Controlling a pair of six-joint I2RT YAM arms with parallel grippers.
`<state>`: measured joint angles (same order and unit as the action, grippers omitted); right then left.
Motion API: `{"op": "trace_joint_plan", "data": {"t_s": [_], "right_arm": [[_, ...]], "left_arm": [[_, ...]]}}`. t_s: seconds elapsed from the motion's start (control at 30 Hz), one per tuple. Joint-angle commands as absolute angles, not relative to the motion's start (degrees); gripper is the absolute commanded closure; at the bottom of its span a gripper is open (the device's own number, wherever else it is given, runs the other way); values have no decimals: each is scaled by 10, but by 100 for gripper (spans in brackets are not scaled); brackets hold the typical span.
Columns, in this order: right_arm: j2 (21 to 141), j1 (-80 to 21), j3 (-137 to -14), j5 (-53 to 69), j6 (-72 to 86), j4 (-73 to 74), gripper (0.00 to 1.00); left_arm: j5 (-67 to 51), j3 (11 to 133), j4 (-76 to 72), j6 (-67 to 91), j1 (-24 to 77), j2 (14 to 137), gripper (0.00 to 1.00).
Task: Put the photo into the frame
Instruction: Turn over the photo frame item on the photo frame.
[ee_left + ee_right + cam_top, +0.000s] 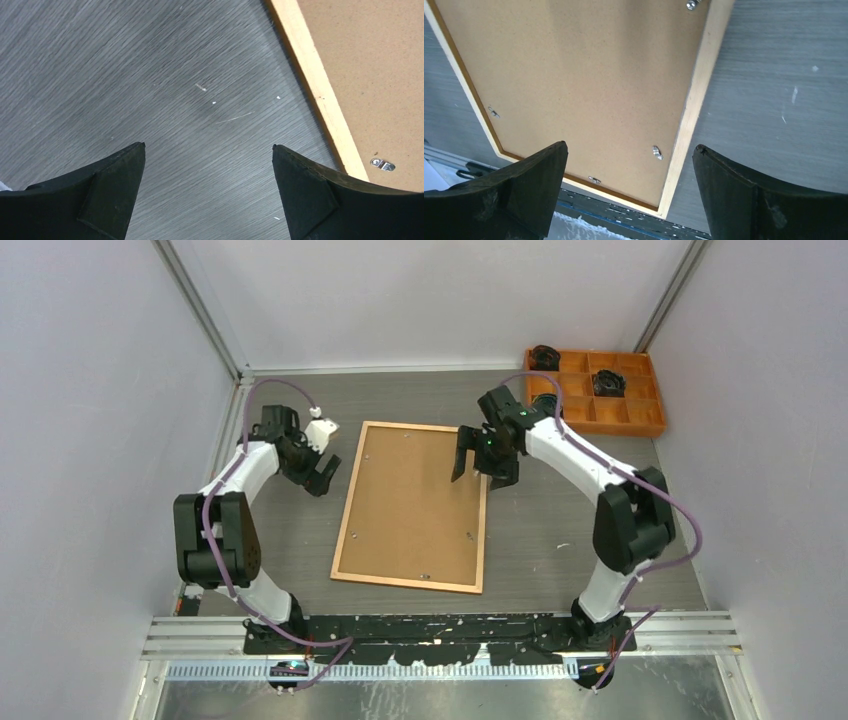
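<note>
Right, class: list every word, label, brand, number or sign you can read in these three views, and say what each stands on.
None can be read in any view.
The frame and the backing board are plain, with only small metal clips.
The orange tray shows no lettering.
The white marks on the black rail are too blurred to tell whether they are print.

**Left wrist view: items in sight**

- frame [320, 95]: pale wooden rail, diagonal, lying back-up.
- backing board [370, 60]: plain brown, inside the frame.
- metal clip [382, 164]: small, on the board just inside the frame's rail.
- table [125, 75]: grey, grained, left of the frame; white specks [214, 102], thin scratch [235, 118].
- left gripper [207, 146]: black fingers spread wide, nothing between, beside the frame.
</note>
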<state>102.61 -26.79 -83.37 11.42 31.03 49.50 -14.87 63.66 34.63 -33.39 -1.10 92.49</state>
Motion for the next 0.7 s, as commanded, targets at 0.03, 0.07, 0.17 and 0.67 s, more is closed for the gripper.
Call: {"op": "trace_joint_plan", "data": {"t_s": [0.03, 0.07, 0.17, 0.67], "right_arm": [[877, -276, -772, 28, 402, 446, 0], [851, -277, -752, 22, 421, 435, 0], [758, -283, -685, 15, 451, 402, 0], [796, -327, -677, 81, 477, 292, 0]], "left_arm": [[-166, 652, 348, -316, -31, 902, 0], [-168, 656, 349, -311, -35, 902, 0], [-178, 668, 358, -302, -47, 905, 0], [-217, 722, 426, -243, -57, 917, 0]]}}
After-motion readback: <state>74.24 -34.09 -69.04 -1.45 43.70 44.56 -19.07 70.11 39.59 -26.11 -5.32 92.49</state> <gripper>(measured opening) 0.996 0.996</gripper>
